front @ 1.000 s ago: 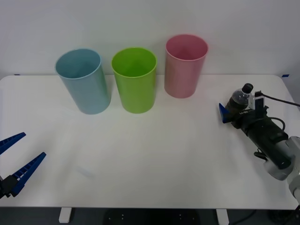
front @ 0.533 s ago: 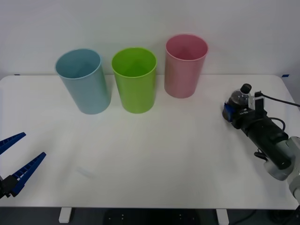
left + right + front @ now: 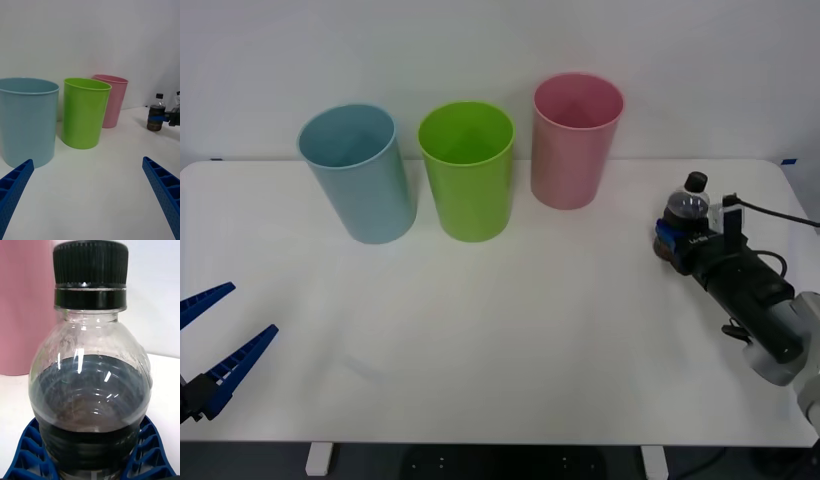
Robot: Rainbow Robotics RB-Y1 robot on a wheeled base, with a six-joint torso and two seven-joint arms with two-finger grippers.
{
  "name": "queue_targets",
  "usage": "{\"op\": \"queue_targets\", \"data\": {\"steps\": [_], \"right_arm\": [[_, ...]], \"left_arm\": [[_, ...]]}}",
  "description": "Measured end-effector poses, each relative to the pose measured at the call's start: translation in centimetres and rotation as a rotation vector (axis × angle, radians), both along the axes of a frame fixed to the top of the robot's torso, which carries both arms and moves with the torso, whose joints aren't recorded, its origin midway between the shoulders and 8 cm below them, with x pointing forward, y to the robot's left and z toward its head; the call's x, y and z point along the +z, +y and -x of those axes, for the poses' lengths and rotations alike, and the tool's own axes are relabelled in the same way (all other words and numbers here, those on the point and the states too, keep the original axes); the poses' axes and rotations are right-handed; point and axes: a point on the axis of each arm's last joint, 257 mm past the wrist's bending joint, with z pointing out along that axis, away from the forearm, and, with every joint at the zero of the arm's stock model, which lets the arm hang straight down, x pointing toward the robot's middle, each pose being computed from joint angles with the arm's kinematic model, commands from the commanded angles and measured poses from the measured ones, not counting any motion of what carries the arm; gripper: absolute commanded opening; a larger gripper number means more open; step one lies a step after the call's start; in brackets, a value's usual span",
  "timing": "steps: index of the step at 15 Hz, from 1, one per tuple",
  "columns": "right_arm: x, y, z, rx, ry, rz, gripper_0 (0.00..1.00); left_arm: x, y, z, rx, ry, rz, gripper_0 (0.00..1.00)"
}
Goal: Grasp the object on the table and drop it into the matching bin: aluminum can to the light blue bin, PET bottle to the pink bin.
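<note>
The PET bottle [image 3: 687, 207], small and clear with a black cap and dark contents, stands upright near the right side of the white table [image 3: 510, 330]. My right gripper [image 3: 675, 238] is shut on its lower body. In the right wrist view the blue fingers [image 3: 26, 452] hug both sides of the bottle [image 3: 90, 390], with the pink bin [image 3: 26, 307] behind it. The pink bin [image 3: 575, 140] stands at the back, left of the bottle. Far to the left stands the light blue bin [image 3: 360, 172]. My left gripper [image 3: 215, 345] is open at the front left edge.
A lime green bin [image 3: 468, 170] stands between the light blue and pink bins. The left wrist view shows all three bins, the light blue bin [image 3: 28, 120] closest, and the bottle [image 3: 155, 118] far off. A white wall rises behind the table.
My right gripper's fingers have shut on the bottle. The bottle has shifted slightly left and now stands straighter. The left arm has not moved.
</note>
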Motion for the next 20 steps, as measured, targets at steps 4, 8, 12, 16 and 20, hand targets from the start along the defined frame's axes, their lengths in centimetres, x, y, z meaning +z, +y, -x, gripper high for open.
{"op": "queue_targets", "data": {"steps": [4,8,12,16,20], "right_arm": [[1.8,0.2,1.1,0.006,-0.037,-0.047,0.0],[4.9,1.8,2.6,0.052,-0.08,-0.137,0.0],[8.0,2.9,3.3,0.107,-0.1,-0.197,0.0],[12.0,4.0,3.9,0.171,-0.132,-0.281,0.0],[17.1,5.4,4.5,0.231,-0.171,-0.388,0.0]], "left_arm": [[0.0,0.0,0.0,0.0,0.0,0.0,1.0],[0.0,0.0,0.0,0.0,0.0,0.0,1.0],[0.0,0.0,0.0,0.0,0.0,0.0,1.0],[0.0,0.0,0.0,0.0,0.0,0.0,1.0],[0.0,0.0,0.0,0.0,0.0,0.0,1.0]]}}
